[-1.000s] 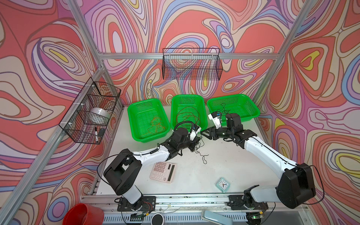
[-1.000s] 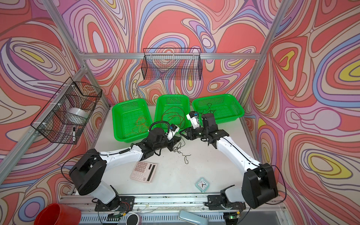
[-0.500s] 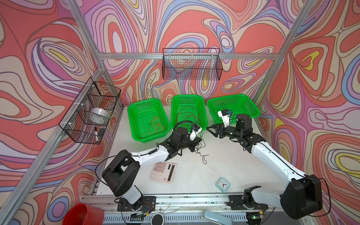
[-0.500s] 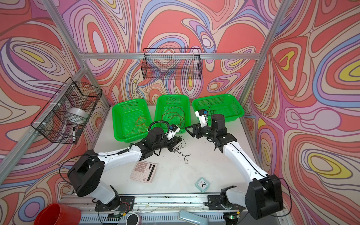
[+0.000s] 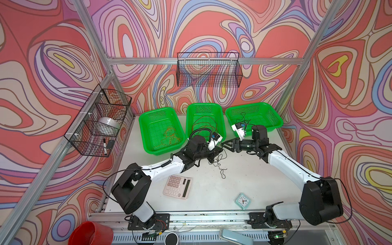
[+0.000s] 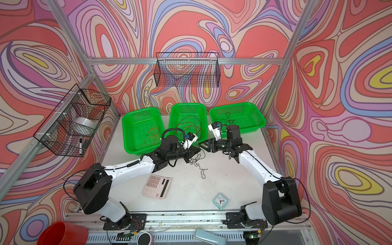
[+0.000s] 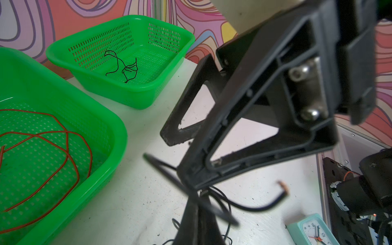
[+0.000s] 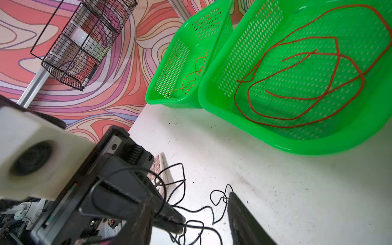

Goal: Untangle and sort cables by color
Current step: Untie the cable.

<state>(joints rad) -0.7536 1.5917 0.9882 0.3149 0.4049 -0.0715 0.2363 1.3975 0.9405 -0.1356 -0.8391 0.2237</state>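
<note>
Since half a second earlier, the right arm had swung back in from the right basket (image 5: 275, 121) side. This put the right pincer (image 5: 226, 145) close to the left pincer (image 5: 219, 150) again. The left arm had hardly shifted.

Left pincer: clenched on the black cable (image 5: 220, 167), jaws together at one end of the tangle. The rest of that cable trailed in loose loops on the white surface (image 5: 212, 203), on the near side of both pincers.

Right pincer: released, jaws apart, nothing between them. In the right wrist view one finger (image 8: 241, 216) stood just beside a small loop of the black cable; contact could not be resolved.

Both pincers were raised well above the surface, just in front of the middle basket (image 5: 222, 127).

Basket contents:
- Left basket (image 5: 141, 127): orange cable (image 5: 169, 137).
- Middle basket: red cable (image 5: 203, 125), lying in wide loops.
- Right basket: short black cable (image 7: 125, 67).

The calculator (image 5: 177, 186) and the clock (image 5: 242, 201) lay nearer the front edge, the clock well apart from every cable.
</note>
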